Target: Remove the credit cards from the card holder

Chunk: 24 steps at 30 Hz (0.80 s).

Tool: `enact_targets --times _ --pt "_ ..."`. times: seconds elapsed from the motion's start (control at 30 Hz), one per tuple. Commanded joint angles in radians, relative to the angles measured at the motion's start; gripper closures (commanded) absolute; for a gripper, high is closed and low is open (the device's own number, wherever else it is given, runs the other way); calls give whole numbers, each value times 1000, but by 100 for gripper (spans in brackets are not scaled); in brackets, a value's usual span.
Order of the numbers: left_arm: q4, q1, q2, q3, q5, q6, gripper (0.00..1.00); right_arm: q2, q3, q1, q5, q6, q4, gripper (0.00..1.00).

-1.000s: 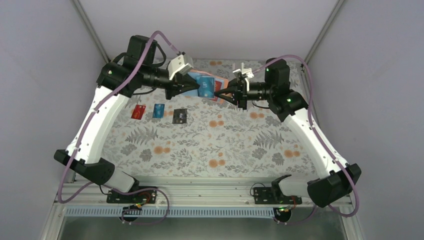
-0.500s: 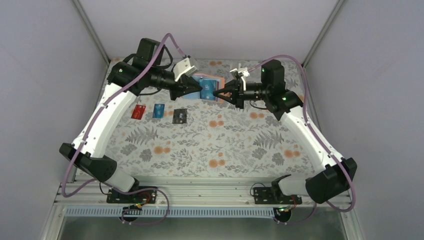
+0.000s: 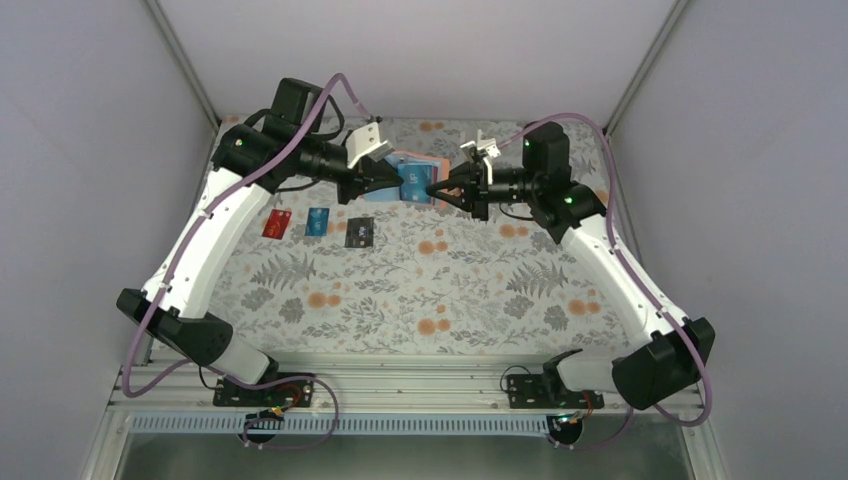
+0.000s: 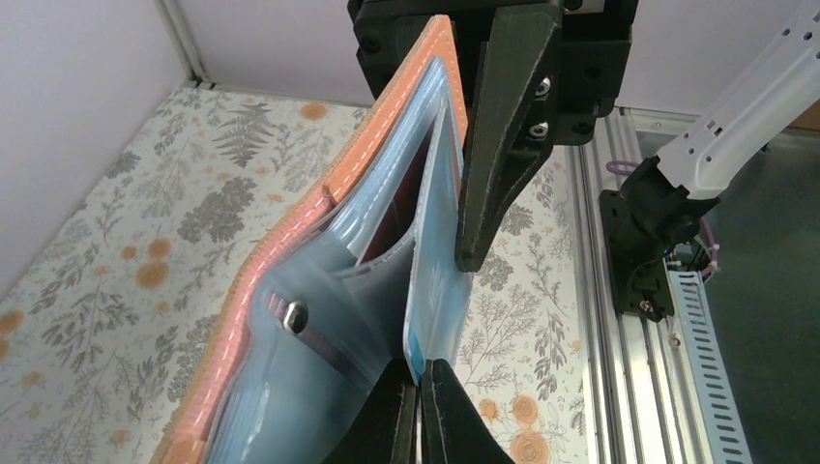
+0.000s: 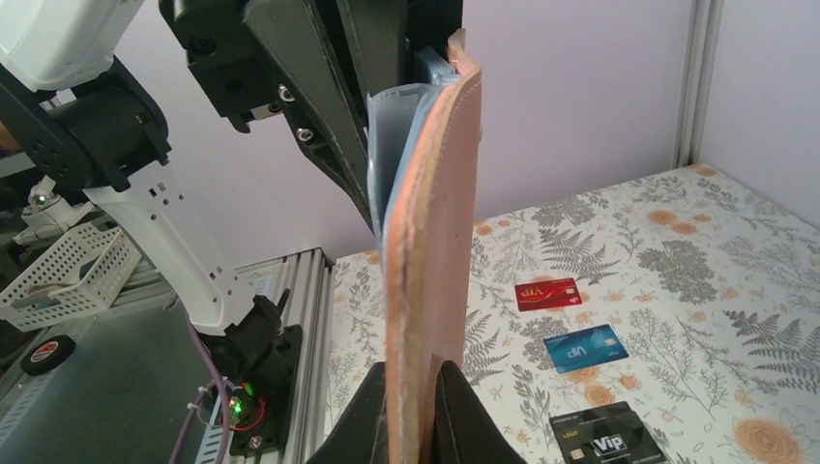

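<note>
Both grippers are pinched shut on the lifted card holder (image 3: 413, 178): left gripper (image 4: 418, 411) on a blue inner leaf, right gripper (image 5: 418, 416) on its tan cover. Pulling apart could tear that pocket or slip the holder loose; three credit cards (image 3: 317, 221) lie on the table (image 3: 450, 290).

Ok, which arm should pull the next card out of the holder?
Left, probably: the left gripper is pinched on a blue leaf inside the card holder, while the right gripper clamps its tan cover.
</note>
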<state>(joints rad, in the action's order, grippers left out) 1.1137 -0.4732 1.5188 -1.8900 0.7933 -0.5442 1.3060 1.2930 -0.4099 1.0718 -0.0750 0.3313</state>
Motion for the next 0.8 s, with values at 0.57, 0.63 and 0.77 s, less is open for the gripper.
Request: enact_targets --times 0.57,0.63,0.77 --pt "-18 58 -6 2 189 -59 52 -45 28 39 111 -45 21 96" --pt "-96 56 -36 54 205 -34 52 -47 30 39 123 -47 23 96" --pt "-150 53 -31 73 226 -7 52 -48 38 39 141 -57 42 96"
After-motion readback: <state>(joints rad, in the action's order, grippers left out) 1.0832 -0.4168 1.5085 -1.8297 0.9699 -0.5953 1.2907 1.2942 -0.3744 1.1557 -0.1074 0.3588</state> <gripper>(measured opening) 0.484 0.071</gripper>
